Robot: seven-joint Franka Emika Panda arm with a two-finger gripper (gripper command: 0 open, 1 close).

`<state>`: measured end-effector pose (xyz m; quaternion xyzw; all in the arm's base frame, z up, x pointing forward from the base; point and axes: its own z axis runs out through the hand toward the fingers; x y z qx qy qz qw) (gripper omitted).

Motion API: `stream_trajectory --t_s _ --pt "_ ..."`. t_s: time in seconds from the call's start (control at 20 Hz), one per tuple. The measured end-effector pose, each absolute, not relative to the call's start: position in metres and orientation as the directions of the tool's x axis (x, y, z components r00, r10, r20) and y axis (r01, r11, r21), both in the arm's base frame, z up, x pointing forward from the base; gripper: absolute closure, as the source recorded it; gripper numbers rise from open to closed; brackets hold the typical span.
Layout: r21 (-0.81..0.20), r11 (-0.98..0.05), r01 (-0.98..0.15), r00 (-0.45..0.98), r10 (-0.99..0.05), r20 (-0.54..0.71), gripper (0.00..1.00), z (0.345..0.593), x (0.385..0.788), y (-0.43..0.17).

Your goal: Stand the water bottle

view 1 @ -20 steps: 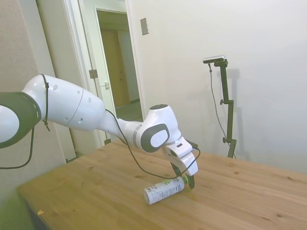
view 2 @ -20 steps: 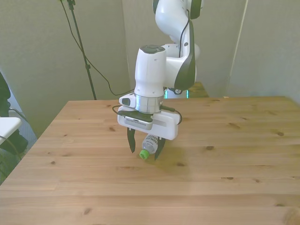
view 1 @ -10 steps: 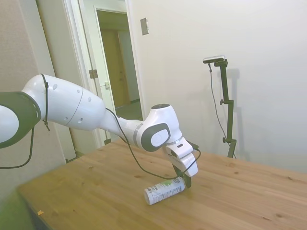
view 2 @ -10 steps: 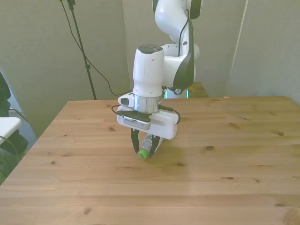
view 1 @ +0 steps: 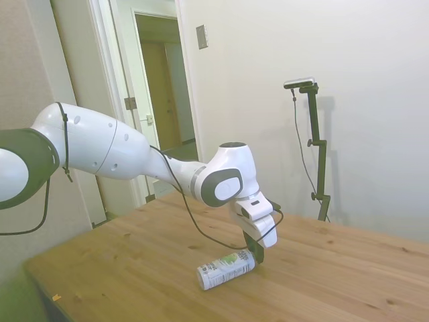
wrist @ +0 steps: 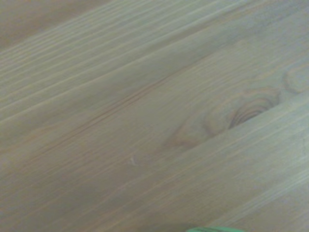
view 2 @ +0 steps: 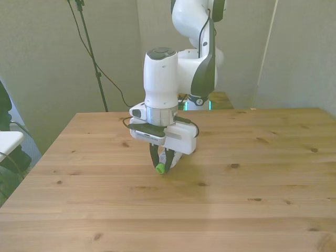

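Observation:
The water bottle (view 1: pixel 226 269) is a slim clear bottle with a white and green label, lying on its side on the wooden table (view 1: pixel 134 268). In the front view its green cap (view 2: pixel 160 168) points toward the camera and the body is mostly hidden behind the fingers. My gripper (view 2: pixel 161 163) comes down from above and is shut on the water bottle at its neck, just behind the cap. From the side, the gripper (view 1: pixel 255 255) meets the bottle's right end. The wrist view is blurred wood grain with a sliver of green cap (wrist: pixel 215 229) at the edge.
The table (view 2: pixel 252 173) stretches wide on both sides of the bottle. A doorway (view 1: pixel 161 87) and plain walls stand behind it. Something dark sits off the table at the front view's left edge (view 2: pixel 5 113).
The fingers have closed from open around the cap end to shut on the bottle's neck. The bottle has shifted slightly leftward in both views and the wrist has moved a little without rising.

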<state>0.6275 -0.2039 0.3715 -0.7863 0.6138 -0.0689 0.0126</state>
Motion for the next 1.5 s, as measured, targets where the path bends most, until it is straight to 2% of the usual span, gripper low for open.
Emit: stream_trajectory --t_s 0.15,0.45,0.7,0.85,1.0,1.5 --pt "-0.15 -0.214 -0.965 0.2 -0.974 0.102 1.0 0.395 0.632 -0.21" --pt "-0.355 -0.092 -0.93 0.011 -0.975 0.224 1.0 0.479 0.645 -0.216" --pt "-0.481 -0.049 -0.875 -0.145 -0.923 0.357 1.0 0.509 0.658 -0.208" --pt "-0.54 -0.075 -0.839 -0.195 -0.884 0.426 1.0 0.514 0.662 -0.186" --pt "-0.546 -0.093 -0.832 -0.202 -0.867 0.455 1.0 0.511 0.663 -0.18" --pt "-0.664 -0.195 -0.722 -0.334 -0.742 0.581 1.0 0.482 0.678 -0.1"
